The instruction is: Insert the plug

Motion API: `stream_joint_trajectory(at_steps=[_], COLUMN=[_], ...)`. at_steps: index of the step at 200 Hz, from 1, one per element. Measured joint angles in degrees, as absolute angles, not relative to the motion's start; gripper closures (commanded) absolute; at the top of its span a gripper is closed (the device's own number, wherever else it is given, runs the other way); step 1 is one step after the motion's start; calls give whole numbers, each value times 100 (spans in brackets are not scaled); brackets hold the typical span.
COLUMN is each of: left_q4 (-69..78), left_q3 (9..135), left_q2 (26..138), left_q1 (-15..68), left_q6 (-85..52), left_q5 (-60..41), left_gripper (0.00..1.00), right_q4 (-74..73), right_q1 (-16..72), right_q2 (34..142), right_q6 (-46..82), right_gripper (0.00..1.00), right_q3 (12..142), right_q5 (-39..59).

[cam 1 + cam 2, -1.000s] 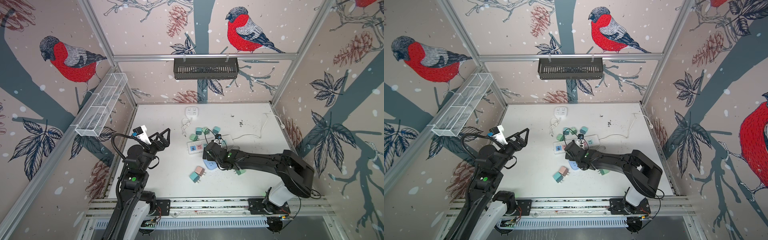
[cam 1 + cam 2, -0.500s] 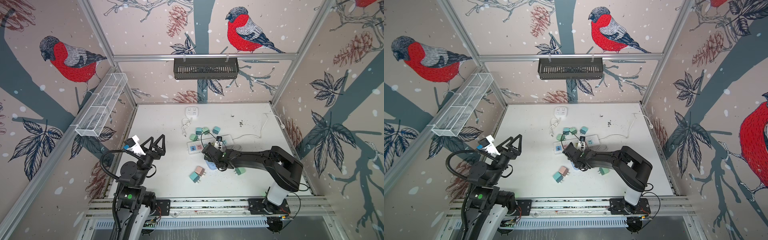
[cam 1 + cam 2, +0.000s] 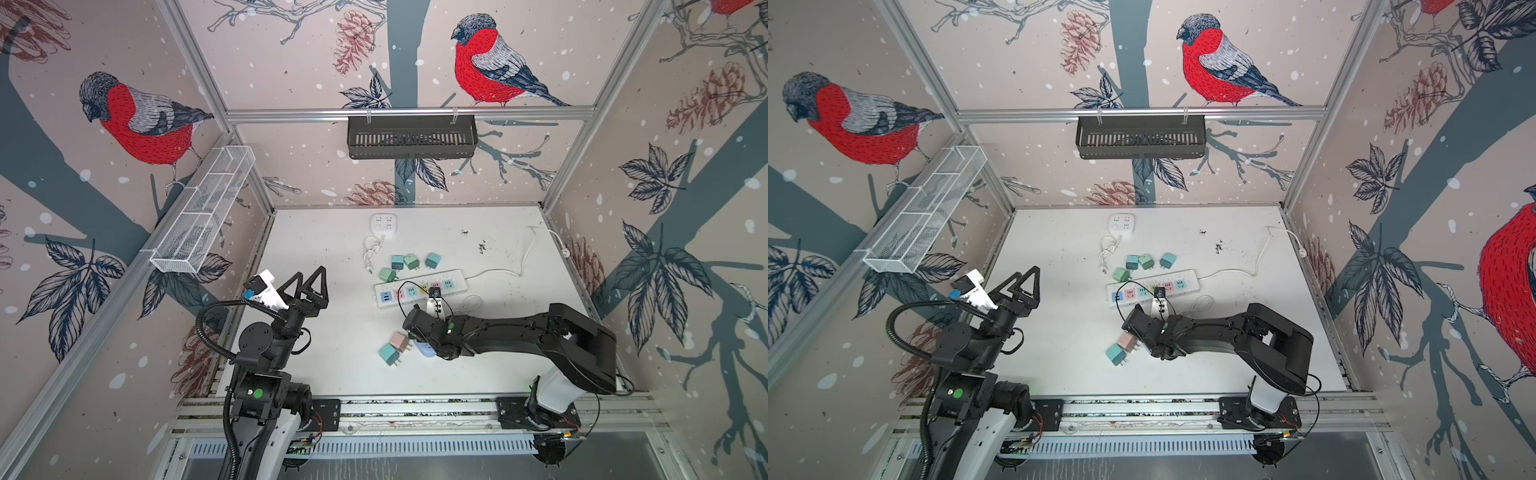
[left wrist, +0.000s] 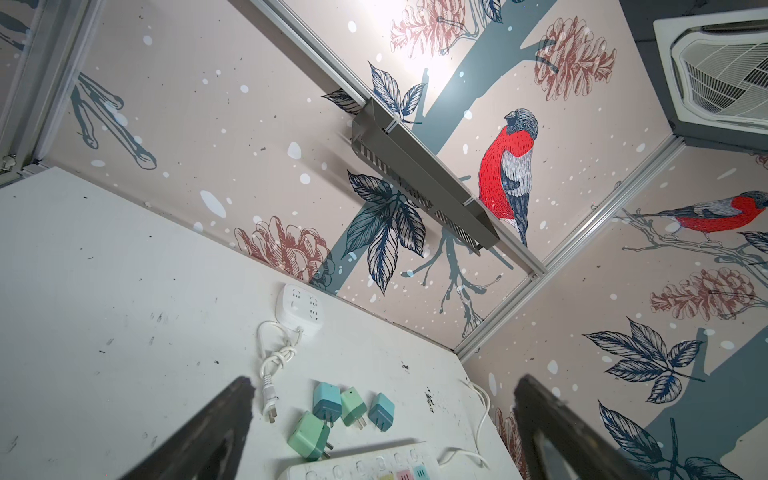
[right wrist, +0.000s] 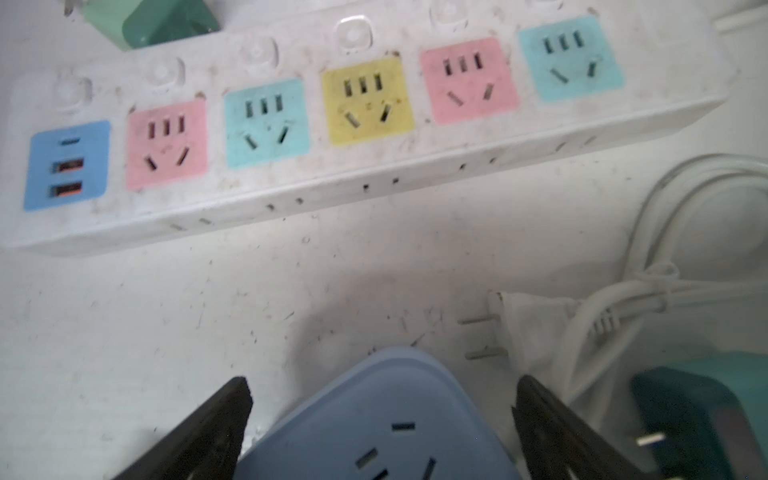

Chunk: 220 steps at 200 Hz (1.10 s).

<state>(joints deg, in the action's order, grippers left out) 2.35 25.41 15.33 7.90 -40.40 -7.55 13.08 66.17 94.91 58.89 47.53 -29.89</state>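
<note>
Straddling blue adapter (image 5: 353, 411) with right gripper (image 5: 383, 386) spread wide — gripping nothing. Probably needing closing, then aligning over power strip (image 5: 415, 164).

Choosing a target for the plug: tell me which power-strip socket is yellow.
The middle socket of five on the power strip; its neighbours are light blue and pink, and no other is yellow.

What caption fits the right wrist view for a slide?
Open right pincer flanks a blue socket adapter; the power strip beyond shows all its coloured sockets empty.
</note>
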Motion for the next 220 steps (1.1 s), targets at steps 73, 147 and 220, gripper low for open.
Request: stream_joint_trajectory(at_steps=[73,147,220], left_q4=[231,235,235], left_q3=[2565,2550,2521], left_q2=[1573,1686,1531], left_q1=[790,790,790], left_q6=[-4045,-4060,-4071], left_q5=[-777,-880,-875], left_gripper=[3,3,3], right_q4=[1710,602,-808], right_q1=[6591,6055,5916], right_q2=[8182,6910,7415], right_q6=[6066,6584,6622], right_gripper=[0,3,6], right_q3=[4346,2657,2453], right_q5=[-3050,-2379,-1441])
